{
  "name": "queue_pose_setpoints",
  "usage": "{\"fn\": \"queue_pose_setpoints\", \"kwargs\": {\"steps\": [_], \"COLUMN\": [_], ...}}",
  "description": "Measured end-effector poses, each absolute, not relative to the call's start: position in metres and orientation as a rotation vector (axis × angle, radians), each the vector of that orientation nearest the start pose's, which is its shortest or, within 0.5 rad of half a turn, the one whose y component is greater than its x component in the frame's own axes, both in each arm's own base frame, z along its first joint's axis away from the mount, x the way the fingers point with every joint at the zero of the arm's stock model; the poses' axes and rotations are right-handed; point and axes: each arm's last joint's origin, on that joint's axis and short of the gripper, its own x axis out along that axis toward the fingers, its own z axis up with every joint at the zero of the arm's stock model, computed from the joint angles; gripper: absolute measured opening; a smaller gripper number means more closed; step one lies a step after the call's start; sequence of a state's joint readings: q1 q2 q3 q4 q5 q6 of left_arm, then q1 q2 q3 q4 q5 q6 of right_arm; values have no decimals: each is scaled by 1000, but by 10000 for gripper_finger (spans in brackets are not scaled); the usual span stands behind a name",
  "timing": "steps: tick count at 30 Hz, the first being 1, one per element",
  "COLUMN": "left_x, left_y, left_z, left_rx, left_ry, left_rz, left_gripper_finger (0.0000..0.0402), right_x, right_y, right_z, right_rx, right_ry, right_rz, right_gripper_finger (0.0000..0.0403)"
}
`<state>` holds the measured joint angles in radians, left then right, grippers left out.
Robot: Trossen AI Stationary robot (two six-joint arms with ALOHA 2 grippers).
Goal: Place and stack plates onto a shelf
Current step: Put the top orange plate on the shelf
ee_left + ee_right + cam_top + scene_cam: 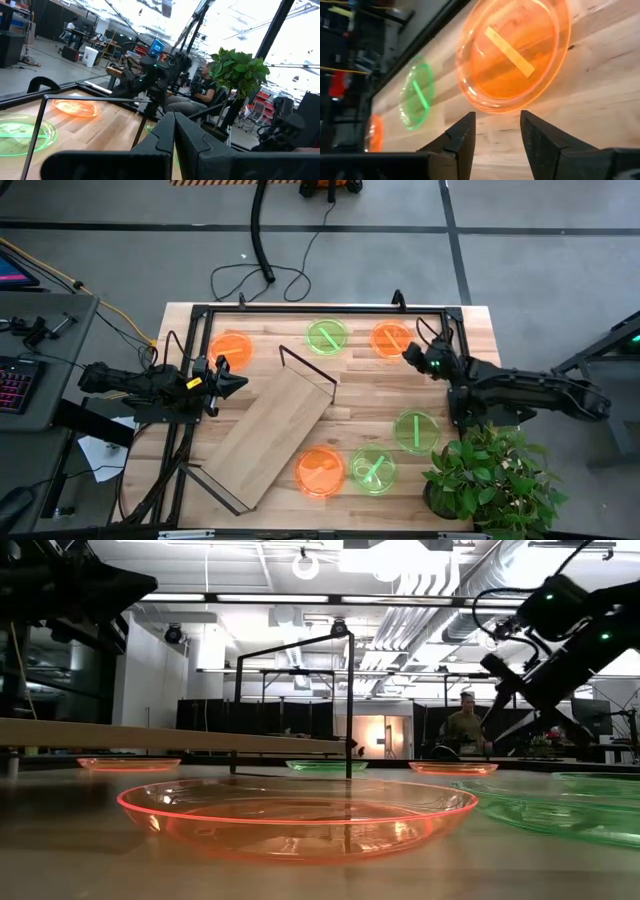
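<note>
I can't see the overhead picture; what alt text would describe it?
Six plates, three orange and three green, lie around a slanted wooden shelf on a plank table. The left gripper hovers beside the shelf's upper end, and the right gripper, jaws open, nears an orange plate.

It was a robotics lab in an open industrial hall. Exposed ducts (400, 610) and strip lights ran overhead, beyond the arms. Black frames (290, 690) and desks stood past the table (370, 395), with a seated person (465, 725) behind. Cables (262, 275) trailed over the grey concrete floor (560, 280), and a keyboard (12, 385) lay beside the left arm.
</note>
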<state>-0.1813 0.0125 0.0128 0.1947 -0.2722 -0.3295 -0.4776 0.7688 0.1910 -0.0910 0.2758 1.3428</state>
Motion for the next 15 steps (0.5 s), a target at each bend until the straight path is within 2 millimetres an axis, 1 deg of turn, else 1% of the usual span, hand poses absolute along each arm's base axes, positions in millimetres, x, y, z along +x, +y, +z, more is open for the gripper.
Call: {"fn": "queue_pose_setpoints", "kwargs": {"steps": [3,8,10,15], "left_x": [95,95,95,95], "left_y": [-9,-9,-9,-9], "left_z": [185,185,185,185], "left_rx": [-372,-372,-372,-372], "left_ry": [-203,-203,-204,-203], "left_rz": [59,59,58,59], "left_gripper_finger": [3,3,3,3], "right_x": [127,127,131,140], "right_y": [-83,-95,-102,-116], "right_z": [150,153,153,141], "right_rx": [1255,1224,1224,1294], "right_ry": [133,302,311,292], "right_rz": [-1137,-1344,-1385,-1437], "right_gripper_finger": [139,139,139,139]}}
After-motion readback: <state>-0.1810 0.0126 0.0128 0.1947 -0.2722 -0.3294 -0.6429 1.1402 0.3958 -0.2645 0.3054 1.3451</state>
